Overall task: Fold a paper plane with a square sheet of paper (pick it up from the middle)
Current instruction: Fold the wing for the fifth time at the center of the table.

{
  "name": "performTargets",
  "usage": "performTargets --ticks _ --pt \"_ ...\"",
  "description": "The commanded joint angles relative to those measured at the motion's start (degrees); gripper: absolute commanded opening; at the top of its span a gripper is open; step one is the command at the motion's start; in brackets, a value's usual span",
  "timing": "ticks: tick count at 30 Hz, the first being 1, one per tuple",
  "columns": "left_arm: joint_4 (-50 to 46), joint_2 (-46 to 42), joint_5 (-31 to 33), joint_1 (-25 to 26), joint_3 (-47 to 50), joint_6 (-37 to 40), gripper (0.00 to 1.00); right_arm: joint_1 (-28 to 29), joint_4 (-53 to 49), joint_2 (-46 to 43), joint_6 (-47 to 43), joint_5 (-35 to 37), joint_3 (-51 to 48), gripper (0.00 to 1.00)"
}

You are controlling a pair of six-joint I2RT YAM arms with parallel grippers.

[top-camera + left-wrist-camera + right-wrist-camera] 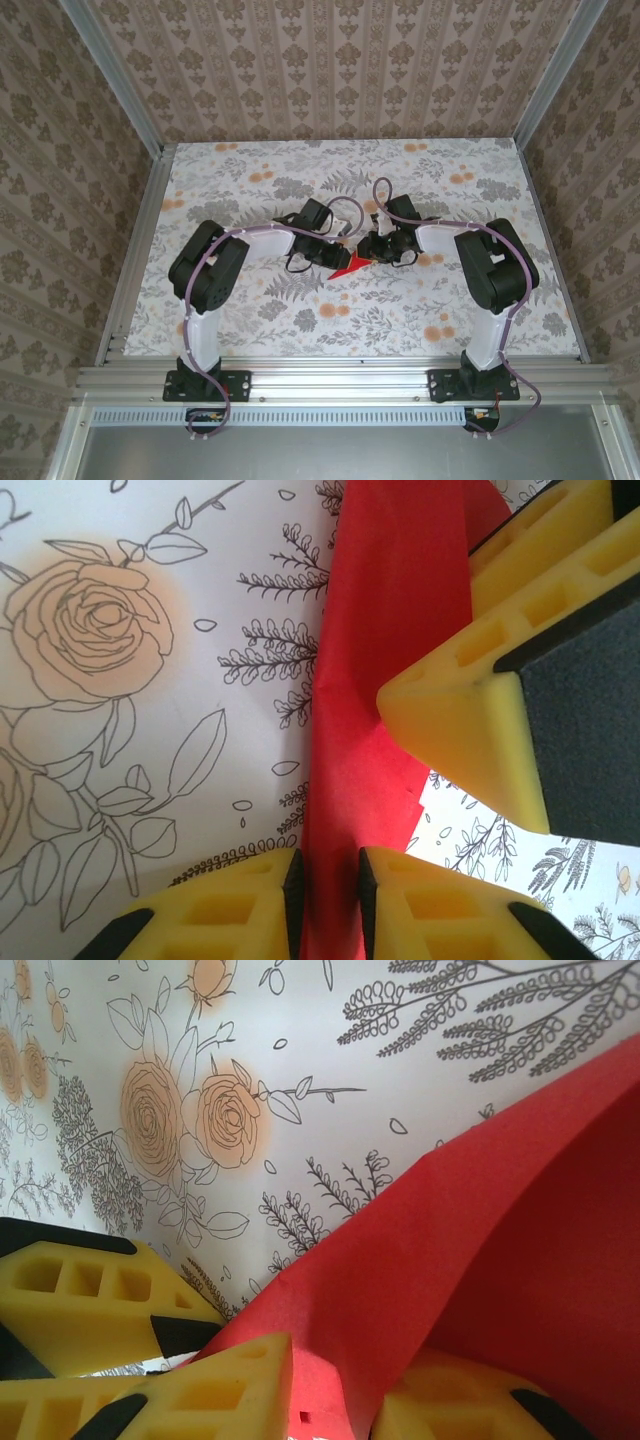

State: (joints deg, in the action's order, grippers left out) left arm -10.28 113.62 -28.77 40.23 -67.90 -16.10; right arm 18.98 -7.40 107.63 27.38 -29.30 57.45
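Top external view: the red paper (350, 267), folded to a point, lies near the middle of the floral table (250, 320). The left gripper (338, 250) meets it from 10 o'clock and the right gripper (369, 250) from 1 o'clock. Finger gaps are too small to judge here.

Left wrist view: the red paper (390, 610) runs as a creased strip from 12 to 6 o'clock. It passes between the left gripper (328, 868) pads, which are drawn in close against it on both sides (a pinch). A yellow finger (470, 700) of the right gripper rests its tip on the strip at 3 o'clock.

Right wrist view: a raised fold of red paper (480, 1230) fills the frame from 3 to 6 o'clock. It sits between the right gripper (350, 1360) fingers, which stand somewhat apart. Whether they grip it cannot be told.
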Motion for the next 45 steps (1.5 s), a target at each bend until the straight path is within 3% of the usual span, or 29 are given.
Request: performTargets --ticks 1,21,31,45 --pt "-3.5 2.5 0.9 1.6 -0.9 2.9 0.22 -0.6 -2.6 1.0 1.1 5.1 -1.4 0.26" --pt "-7.2 4.1 6.7 3.7 -2.9 4.6 0.22 -1.1 -5.5 -5.9 11.5 3.5 -1.5 0.29" --pt "-7.0 3.9 6.2 3.9 -3.1 4.6 0.22 -0.7 -8.9 -3.0 11.6 5.3 0.1 0.27" --pt "-7.2 3.0 2.7 4.0 -4.0 4.4 0.22 -0.6 -5.4 -2.0 10.4 5.1 -0.7 0.29"
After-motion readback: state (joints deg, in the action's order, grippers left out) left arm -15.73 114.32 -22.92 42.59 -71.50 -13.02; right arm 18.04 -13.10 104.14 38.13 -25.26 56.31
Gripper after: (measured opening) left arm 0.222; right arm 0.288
